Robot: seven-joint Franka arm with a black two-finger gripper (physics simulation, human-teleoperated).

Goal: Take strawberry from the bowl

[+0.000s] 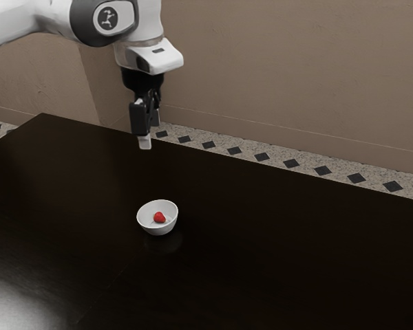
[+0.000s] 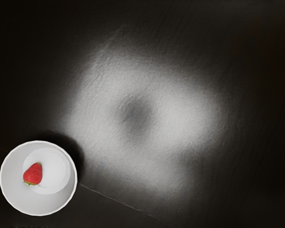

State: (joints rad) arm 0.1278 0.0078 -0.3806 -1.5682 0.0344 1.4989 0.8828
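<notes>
My gripper hangs well above the dark table in the exterior view, pointing down, its two fingers apart with nothing held. Below it, a small white bowl stands upright on the table. A red strawberry lies inside that bowl. In the wrist view the bowl is seen from above, and the strawberry rests on its inner bottom, with some green at one end. The hand is high over the tabletop and off to one side of the bowl.
The dark tabletop extends around the bowl and reflects a bright patch of light. Behind its far edge are a patterned floor strip and a brown wall.
</notes>
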